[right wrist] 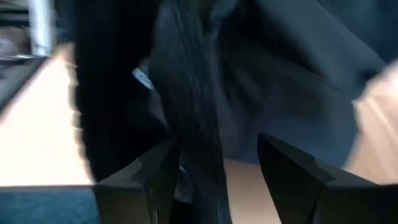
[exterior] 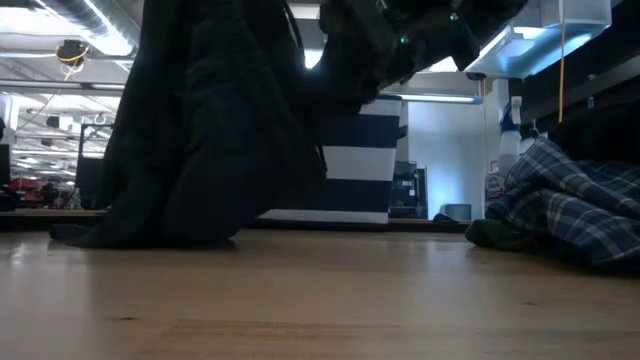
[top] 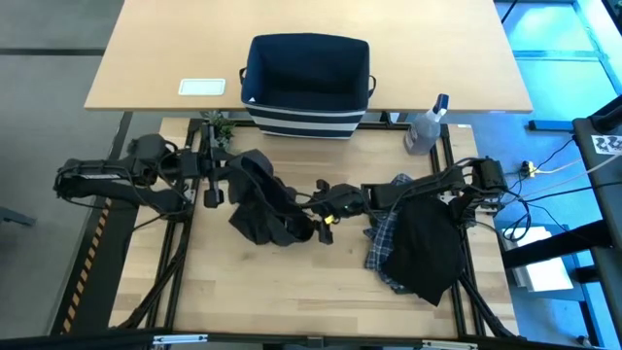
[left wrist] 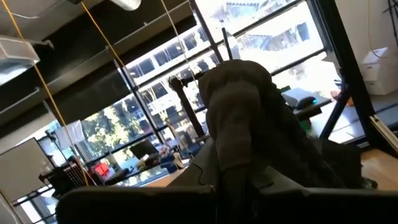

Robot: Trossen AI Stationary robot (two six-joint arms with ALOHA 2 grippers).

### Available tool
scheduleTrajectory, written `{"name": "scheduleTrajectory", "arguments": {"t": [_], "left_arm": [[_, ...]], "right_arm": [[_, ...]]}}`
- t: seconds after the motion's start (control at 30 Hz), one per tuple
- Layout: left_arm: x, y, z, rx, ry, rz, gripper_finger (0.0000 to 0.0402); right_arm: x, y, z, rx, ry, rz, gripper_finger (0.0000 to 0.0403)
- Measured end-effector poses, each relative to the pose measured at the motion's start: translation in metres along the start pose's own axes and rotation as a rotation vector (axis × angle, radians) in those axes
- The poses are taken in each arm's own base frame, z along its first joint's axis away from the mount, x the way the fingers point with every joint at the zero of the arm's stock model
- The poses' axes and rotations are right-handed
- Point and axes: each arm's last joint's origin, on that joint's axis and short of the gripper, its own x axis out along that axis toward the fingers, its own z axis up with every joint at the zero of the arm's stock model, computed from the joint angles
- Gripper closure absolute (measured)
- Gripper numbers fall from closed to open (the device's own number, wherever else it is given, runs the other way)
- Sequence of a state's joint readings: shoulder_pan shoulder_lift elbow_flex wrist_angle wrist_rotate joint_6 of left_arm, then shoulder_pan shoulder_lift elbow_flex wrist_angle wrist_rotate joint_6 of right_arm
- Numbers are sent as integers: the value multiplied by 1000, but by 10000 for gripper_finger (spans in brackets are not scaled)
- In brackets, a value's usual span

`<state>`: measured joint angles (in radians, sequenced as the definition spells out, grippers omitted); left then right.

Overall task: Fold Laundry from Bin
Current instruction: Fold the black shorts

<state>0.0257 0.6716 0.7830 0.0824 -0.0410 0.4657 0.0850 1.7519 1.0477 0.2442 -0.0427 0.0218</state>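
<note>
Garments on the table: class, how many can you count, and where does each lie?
3. A black garment hangs from the left tool; a black garment lies over a plaid shirt at right. The bin may hide others.

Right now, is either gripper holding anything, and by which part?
The left gripper is shut on a black garment, pinching a bunched upper fold. The right gripper is open against that garment, gripping nothing.

Both arms are dark, almost black, built from thick rounded segments. The left arm [top: 117,175] has a blocky wrist part. The right arm [top: 437,185] carries black cables along its side. Near the right gripper [top: 326,226] a small yellow spot shows. Its fingers [right wrist: 292,174] are flat, angular, dark plates.
</note>
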Motion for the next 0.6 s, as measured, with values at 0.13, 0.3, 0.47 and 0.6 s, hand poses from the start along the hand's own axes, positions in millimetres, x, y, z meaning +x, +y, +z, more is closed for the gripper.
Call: {"name": "scheduleTrajectory", "arguments": {"t": [0.13, 0.3, 0.47, 0.6], "left_arm": [[0, 1, 2, 14, -16, 22, 391], [-2, 7, 10, 25, -31, 100, 390], [-5, 16, 25, 32, -70, 134, 390], [-6, 20, 34, 30, -88, 148, 389]], "right_arm": [[0, -2, -5, 9, 45, -70, 189], [0, -2, -9, 73, 87, -51, 189], [0, 0, -8, 116, 86, -4, 189], [0, 1, -7, 122, 74, 20, 189]]}}
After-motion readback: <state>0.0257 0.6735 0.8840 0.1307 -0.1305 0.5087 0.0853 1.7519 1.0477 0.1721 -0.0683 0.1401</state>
